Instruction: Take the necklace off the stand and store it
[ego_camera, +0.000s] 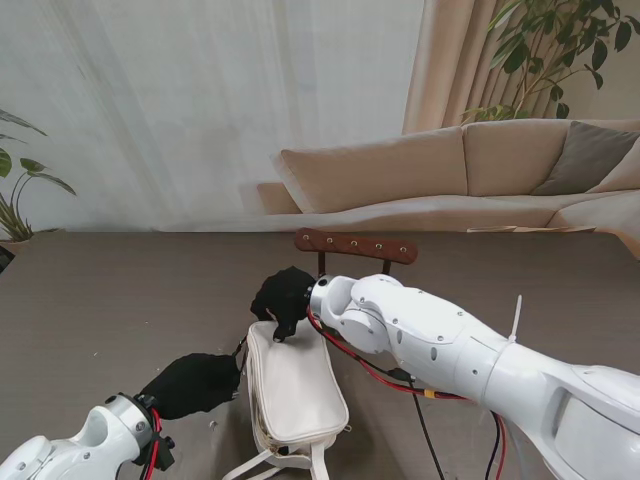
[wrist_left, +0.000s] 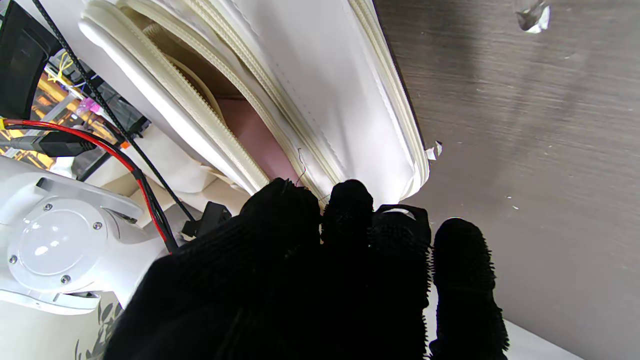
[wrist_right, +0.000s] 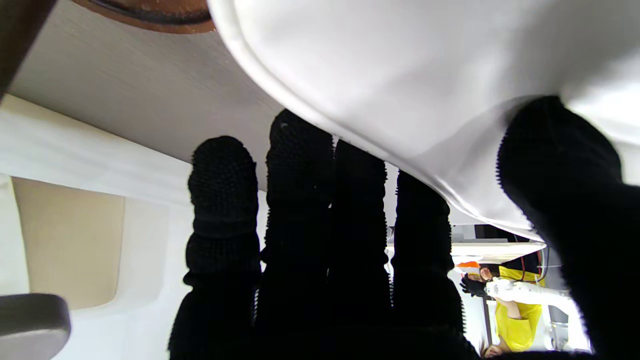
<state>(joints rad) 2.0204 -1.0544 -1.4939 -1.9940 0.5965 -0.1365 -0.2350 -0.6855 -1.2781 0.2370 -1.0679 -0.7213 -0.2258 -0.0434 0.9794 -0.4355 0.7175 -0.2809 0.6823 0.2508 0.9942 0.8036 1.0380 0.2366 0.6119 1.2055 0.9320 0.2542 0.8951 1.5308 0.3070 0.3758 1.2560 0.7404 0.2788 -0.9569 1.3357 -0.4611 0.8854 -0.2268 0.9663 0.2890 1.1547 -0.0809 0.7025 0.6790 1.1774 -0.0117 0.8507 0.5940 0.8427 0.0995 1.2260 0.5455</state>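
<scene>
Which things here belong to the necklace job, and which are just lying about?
Job:
- white bag, zip open
- wooden stand
- left hand at the bag's left side
- right hand gripping its far end
- necklace: not visible

Lying about:
- sofa
- plants
- scrap on the table

We cannot find the necklace anywhere, and behind the cream leather zip bag (ego_camera: 293, 392) our white right forearm (ego_camera: 440, 345) hides the brown wooden stand's (ego_camera: 356, 245) post.

Left hand (ego_camera: 195, 383) low and near, fingers (wrist_left: 350, 210) bunched, pinching. Right hand (ego_camera: 282, 301) farther out, palm down, thumb opposing fingers (wrist_right: 300, 165), clamped.
</scene>
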